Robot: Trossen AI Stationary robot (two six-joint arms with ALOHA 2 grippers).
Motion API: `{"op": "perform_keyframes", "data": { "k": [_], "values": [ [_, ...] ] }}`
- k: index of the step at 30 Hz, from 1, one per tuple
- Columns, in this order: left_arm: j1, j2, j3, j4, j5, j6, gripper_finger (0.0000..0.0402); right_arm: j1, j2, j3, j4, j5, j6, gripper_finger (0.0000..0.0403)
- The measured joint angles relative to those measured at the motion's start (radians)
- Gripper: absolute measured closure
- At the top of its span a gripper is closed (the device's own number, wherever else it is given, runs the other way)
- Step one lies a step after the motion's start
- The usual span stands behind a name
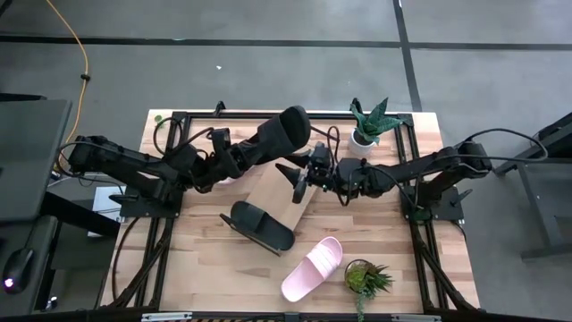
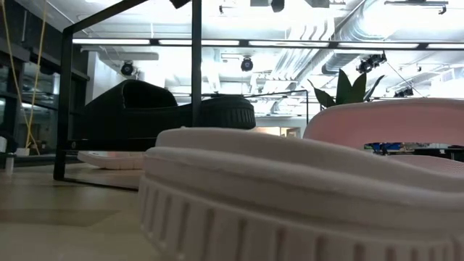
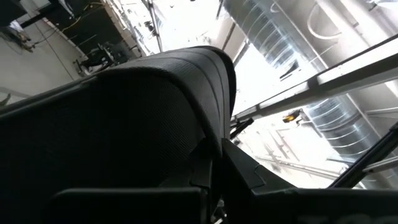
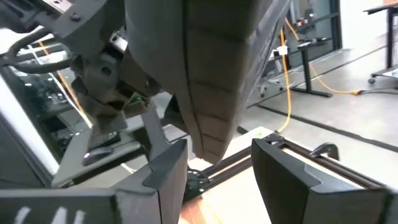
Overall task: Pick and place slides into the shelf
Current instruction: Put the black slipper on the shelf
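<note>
My left gripper (image 1: 239, 161) is closed on one black slide (image 1: 279, 136) and holds it in the air above the shelf (image 1: 273, 192), near the far end of its wooden board. In the left wrist view this slide (image 3: 143, 106) fills almost all the space in front of my fingers, with its curved strap toward the camera.

My right gripper (image 1: 299, 179) is just beside the held slide, over the right edge of the shelf. Its fingers (image 4: 286, 177) are part open and hold nothing; the tip of the black slide (image 4: 211, 74) hangs between and above them.

The second black slide (image 1: 257, 226) lies on the near end of the shelf. One pink slide (image 1: 313, 268) lies further from the shelf, toward the front edge of the table (image 1: 206, 268), near a small potted plant (image 1: 366, 279). Another potted plant (image 1: 368, 125) stands at the far right of the shelf.
</note>
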Motion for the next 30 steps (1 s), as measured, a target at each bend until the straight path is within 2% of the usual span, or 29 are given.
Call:
{"op": "perform_keyframes", "data": {
  "k": [8,30],
  "values": [
    [0.000,0.022,0.000,0.005,-0.017,-0.001,0.0394,-0.021,0.000,-0.001,0.030,-0.036,0.001,0.0232],
    [0.013,0.089,0.059,-0.003,0.015,-0.002,0.0394,-0.041,0.021,-0.002,0.089,0.009,0.038,0.0236]
  ]
}}
